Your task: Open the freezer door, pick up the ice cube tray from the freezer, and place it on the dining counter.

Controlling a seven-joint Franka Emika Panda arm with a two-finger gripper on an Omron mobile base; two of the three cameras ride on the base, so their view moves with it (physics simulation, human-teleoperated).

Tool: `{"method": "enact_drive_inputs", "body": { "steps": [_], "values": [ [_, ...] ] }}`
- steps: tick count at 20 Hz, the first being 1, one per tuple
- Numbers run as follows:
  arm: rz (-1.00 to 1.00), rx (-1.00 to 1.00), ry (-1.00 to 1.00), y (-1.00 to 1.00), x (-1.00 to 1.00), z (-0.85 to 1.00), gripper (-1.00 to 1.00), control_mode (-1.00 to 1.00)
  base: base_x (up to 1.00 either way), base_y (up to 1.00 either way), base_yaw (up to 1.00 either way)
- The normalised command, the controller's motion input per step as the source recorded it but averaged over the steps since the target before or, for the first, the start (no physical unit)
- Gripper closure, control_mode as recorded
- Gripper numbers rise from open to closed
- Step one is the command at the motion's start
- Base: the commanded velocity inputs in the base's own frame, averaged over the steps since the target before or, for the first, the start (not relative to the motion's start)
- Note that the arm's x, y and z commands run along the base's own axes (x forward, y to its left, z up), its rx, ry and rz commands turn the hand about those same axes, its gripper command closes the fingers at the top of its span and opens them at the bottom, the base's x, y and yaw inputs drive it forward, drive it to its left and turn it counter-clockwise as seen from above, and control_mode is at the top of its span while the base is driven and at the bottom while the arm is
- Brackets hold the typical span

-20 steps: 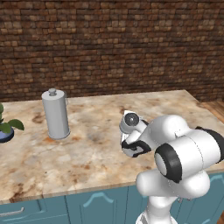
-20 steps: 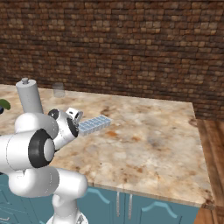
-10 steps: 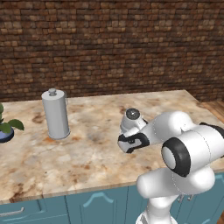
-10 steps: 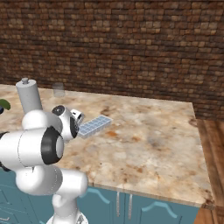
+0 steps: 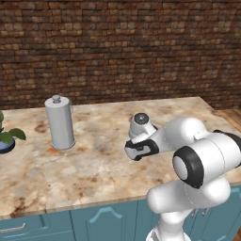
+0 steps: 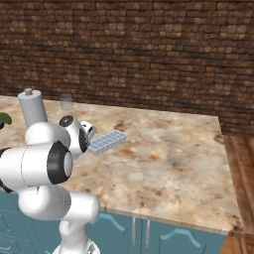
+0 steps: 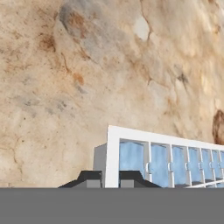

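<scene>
A white robot arm with dark joints rises in front of teal cabinet fronts (image 5: 108, 221) and bends forward over the dining counter (image 6: 168, 163), a wide beige-and-brown marbled stone top.

In the hand view, closest to the camera, the gripper (image 7: 110, 178) has its two dark fingertips (image 7: 89, 177) pinched on the short white end rim of the ice cube tray (image 7: 166, 162). The rim runs straight up between the two tips. The tray stretches away to the right of that view, showing a row of pale blue square cells framed in white, with the marbled stone behind it.

In the right base view, the ice cube tray (image 6: 106, 142) sticks out from the gripper toward the right, low over the counter's left-middle area. Whether its far end touches the stone cannot be told. In the left base view the arm's wrist hides the tray, and the hand sits over the middle of the counter.

Farther back on the counter, to the arm's left, stands a tall grey cylinder with a small knob on top (image 5: 59, 122), upright and well apart from the gripper. At the far left edge sits a green plant in a blue dish (image 5: 6, 139). A small clear glass (image 6: 66, 102) stands near the counter's back edge. Behind everything runs a dark brown brick wall (image 5: 122, 47).
</scene>
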Motion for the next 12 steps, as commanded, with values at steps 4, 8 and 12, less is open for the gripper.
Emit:
{"method": "enact_drive_inputs", "body": {
  "steps": [4,8,12],
  "values": [
    [0.00,0.00,0.00,0.00,0.00,0.00,-1.00,-1.00,0.00,0.00,0.00],
    [0.00,0.00,0.00,0.00,0.00,0.00,-1.00,-1.00,0.00,0.00,0.00],
    [0.00,0.00,0.00,0.00,0.00,0.00,-1.00,-1.00,0.00,0.00,0.00]
  ]
}}
